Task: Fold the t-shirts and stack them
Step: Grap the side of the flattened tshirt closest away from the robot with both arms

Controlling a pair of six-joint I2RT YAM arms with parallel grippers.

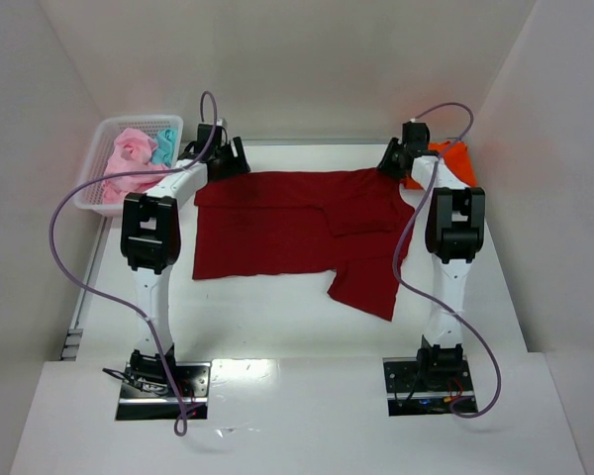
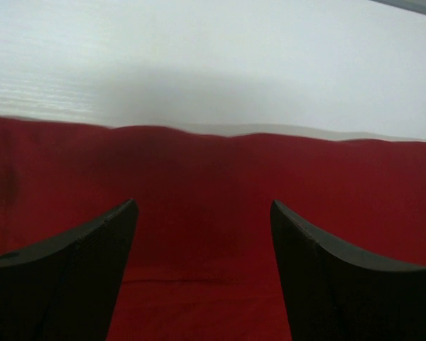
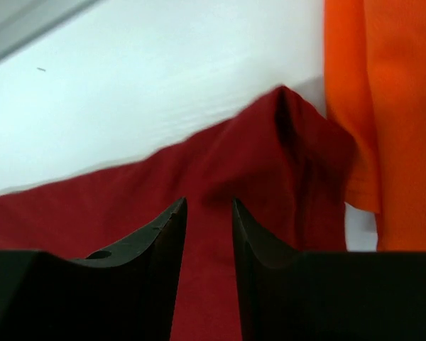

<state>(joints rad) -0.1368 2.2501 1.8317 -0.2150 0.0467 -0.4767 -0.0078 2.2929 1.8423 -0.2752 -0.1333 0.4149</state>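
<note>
Dark red t-shirt [image 1: 277,223] lies spread on the counter [image 1: 277,327] beneath both claws, one side flap turned in. I judge most of the folding and all of the stacking is left to you. Your left claw [image 2: 203,204] gapes wide over its far edge, holding nothing. Your right claw [image 3: 209,202] is nearly closed with red cloth in the gap; you cannot tell whether it pinches. Just right of it lies the orange t-shirt [image 3: 383,106]. Pink t-shirts [image 1: 129,158] sit in the basket [image 1: 97,203] left of the left claw.

The left gripper [image 2: 204,203] is seen spread pretty wide, nothing pinched between its dark fingers [image 2: 64,277]. Behind them the dark red t-shirt [image 2: 213,170] is laid out, wavy far edge set against the white table [image 2: 213,64].
</note>
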